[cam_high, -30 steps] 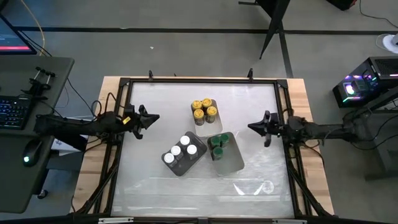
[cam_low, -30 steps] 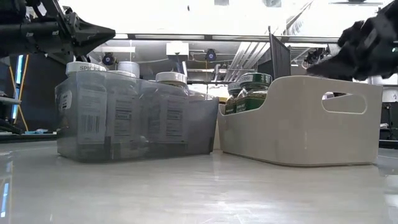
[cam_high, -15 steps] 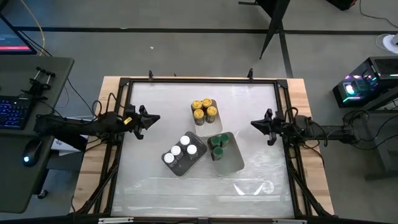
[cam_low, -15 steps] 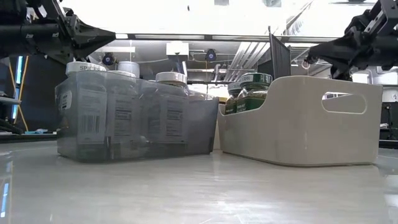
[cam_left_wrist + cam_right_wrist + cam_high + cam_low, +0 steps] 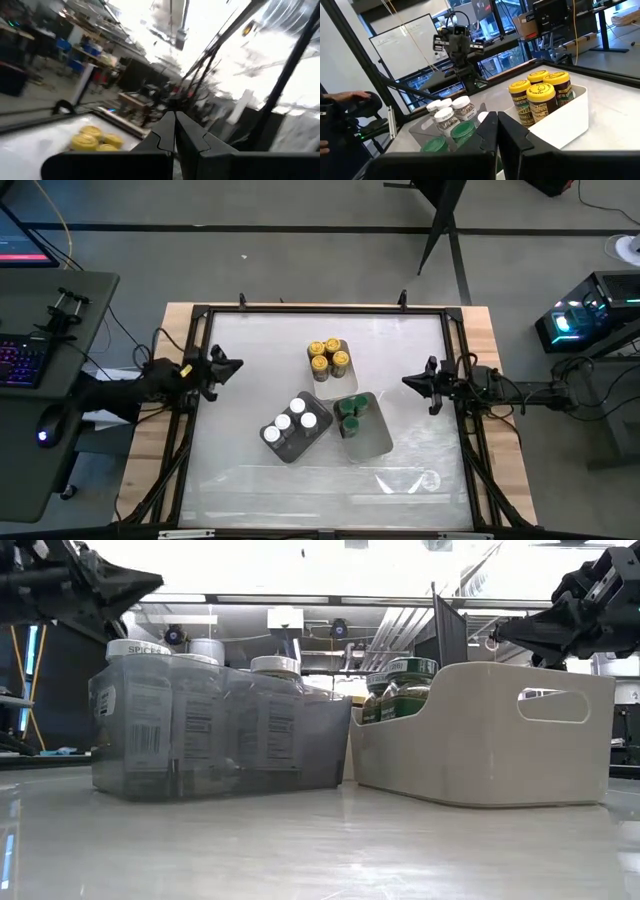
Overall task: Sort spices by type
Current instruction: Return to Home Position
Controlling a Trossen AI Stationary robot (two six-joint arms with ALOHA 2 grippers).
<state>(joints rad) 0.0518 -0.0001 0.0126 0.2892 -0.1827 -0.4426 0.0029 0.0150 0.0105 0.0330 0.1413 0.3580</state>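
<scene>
**All jars binned, both arms out at the edges**

Counted from above: four small round jars with yellow lids in the white rectangular plastic tray toward the table's far side. Four small jars with white lids in the smoky dark-grey see-through bin. Just beside that, small jars with green lids in the pale grey handled tray, three of them. All upright, long axis vertical, none loose on the glossy white table top.

Left gripper: at the table's left edge, fingers pressed together on nothing, nose aimed inward at the trays. Right gripper: the same at the right edge, fingers likewise together and empty. Jars between the two, well apart from both. Green-lidded tray nearer the right one, the left one farther from everything.

Judged from this: sorting done, only the parking of the arms left. Needs travel away from the trays, so no jar in the path. Worth watching only the black metal frame around the table.
</scene>
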